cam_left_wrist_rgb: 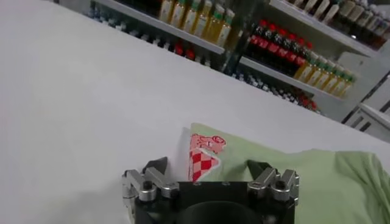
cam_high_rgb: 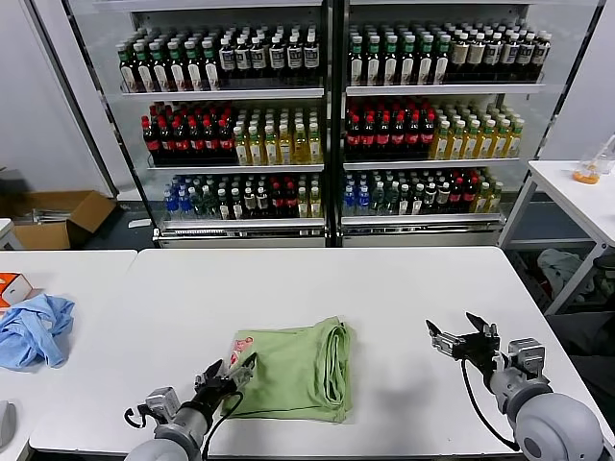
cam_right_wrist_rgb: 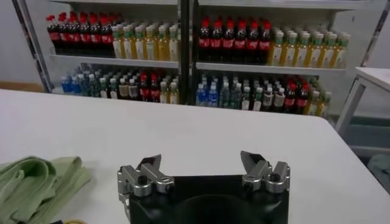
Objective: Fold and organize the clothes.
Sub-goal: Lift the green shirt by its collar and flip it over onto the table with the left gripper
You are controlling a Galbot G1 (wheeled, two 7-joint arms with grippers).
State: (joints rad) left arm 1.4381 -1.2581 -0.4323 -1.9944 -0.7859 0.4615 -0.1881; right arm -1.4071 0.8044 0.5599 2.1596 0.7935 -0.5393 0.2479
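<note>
While my left end effector (cam_high_rgb: pixel 233 371) gapes open at its far-left corner, one folded green shirt (cam_high_rgb: pixel 293 370) lies near the desk's (cam_high_rgb: pixel 404 288) front edge; right end effector (cam_high_rgb: pixel 461 338) open, well apart.

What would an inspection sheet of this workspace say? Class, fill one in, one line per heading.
Surface: white table, a second white table butted against its left side.
Job's things: green shirt folded into a rectangle, checkered logo facing up.
Clutter: crumpled blue garment and an orange box on the left table.
End effectors: left end effector open at the shirt's logo corner; right end effector open above bare table, clear of the shirt.
Cables: black cable along the right arm.
Surroundings: drinks fridges, cardboard box, side table.
</note>
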